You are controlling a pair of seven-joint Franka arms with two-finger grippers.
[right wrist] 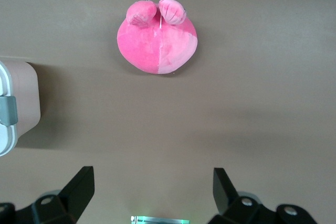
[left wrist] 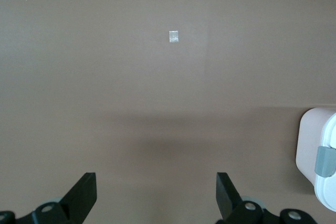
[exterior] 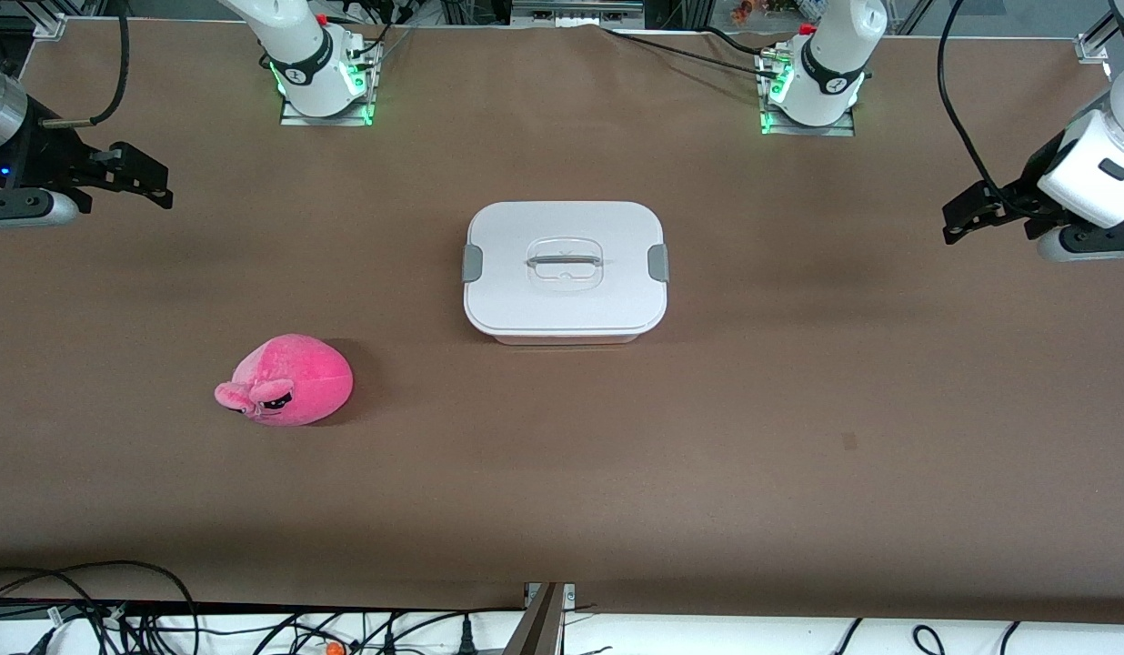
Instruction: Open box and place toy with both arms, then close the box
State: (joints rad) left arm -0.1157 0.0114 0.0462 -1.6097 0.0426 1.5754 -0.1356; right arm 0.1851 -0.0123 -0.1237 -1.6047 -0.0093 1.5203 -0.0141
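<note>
The box (exterior: 566, 270) stands in the middle of the table, white lid on, with a grey clip at each end. Its edge shows in the left wrist view (left wrist: 320, 157) and in the right wrist view (right wrist: 16, 107). The pink plush toy (exterior: 287, 380) lies on the table nearer to the front camera than the box, toward the right arm's end; it also shows in the right wrist view (right wrist: 158, 43). My right gripper (exterior: 148, 182) hangs open and empty over the table at the right arm's end. My left gripper (exterior: 967, 216) hangs open and empty over the left arm's end.
A small pale patch (left wrist: 174, 36) marks the brown table cover (exterior: 707, 437). Both arm bases (exterior: 324, 77) (exterior: 812, 86) stand along the table edge farthest from the front camera. Cables lie beyond the nearest edge.
</note>
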